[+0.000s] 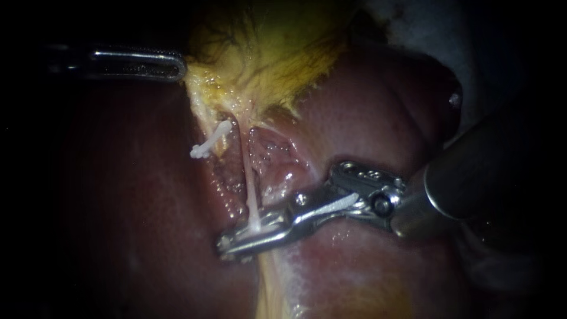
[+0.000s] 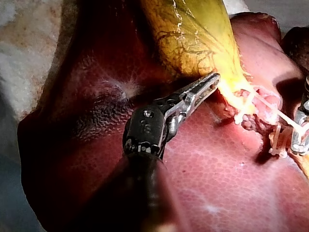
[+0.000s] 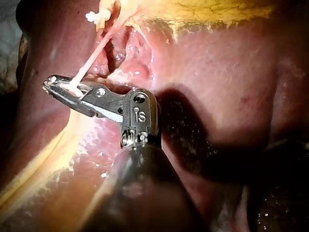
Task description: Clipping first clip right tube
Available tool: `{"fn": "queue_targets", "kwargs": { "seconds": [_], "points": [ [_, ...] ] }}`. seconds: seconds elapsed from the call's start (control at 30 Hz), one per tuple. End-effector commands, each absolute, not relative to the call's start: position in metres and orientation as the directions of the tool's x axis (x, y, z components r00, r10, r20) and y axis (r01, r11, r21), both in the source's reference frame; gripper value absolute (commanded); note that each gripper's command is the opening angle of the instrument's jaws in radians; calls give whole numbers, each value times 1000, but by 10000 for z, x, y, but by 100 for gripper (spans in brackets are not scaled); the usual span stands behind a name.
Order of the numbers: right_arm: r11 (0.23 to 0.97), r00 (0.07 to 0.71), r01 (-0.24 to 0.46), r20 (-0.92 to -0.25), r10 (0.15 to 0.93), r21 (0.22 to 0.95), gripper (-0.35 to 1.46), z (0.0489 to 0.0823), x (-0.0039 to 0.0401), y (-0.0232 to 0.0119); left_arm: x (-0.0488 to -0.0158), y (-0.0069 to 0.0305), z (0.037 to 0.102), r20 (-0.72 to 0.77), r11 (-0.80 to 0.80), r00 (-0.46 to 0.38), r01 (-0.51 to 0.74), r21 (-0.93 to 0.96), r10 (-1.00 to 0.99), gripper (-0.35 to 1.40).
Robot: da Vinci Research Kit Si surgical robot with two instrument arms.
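Note:
A thin pale tube, the right tube [image 1: 251,189] [image 3: 91,58], runs down from the yellow gallbladder [image 1: 266,53] across the liver [image 1: 366,118]. My right instrument [image 1: 227,245] [image 3: 50,84] comes in from the right, and its long jaws are shut on this tube low down, with a bit of white showing between them. To the left, a white clip [image 1: 209,142] [image 3: 91,17] sits on a second strand. My left instrument [image 1: 177,66] [image 2: 212,79] has its jaws shut on the gallbladder's lower edge and holds it taut.
Raw pink tissue [image 1: 271,159] lies between the two strands. Dark red liver [image 2: 217,169] surrounds the site. The right instrument's thick shaft [image 1: 472,177] fills the right side. Pale fatty tissue [image 1: 283,283] continues below the jaws.

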State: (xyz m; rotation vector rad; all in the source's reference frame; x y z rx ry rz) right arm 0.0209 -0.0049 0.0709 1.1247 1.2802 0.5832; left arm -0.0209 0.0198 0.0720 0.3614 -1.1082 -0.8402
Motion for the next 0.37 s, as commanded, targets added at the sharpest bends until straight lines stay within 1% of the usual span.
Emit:
{"fn": "queue_targets", "kwargs": {
  "seconds": [0.03,0.37],
  "points": [
    [393,252,230,-444,860,890,-35,710,209,-49,-209,198,720,637,649,188,411,640,-748,-35],
    [393,254,232,-445,859,890,-35,712,207,-49,-209,198,720,637,649,188,411,640,-748,-35]
  ]
}}
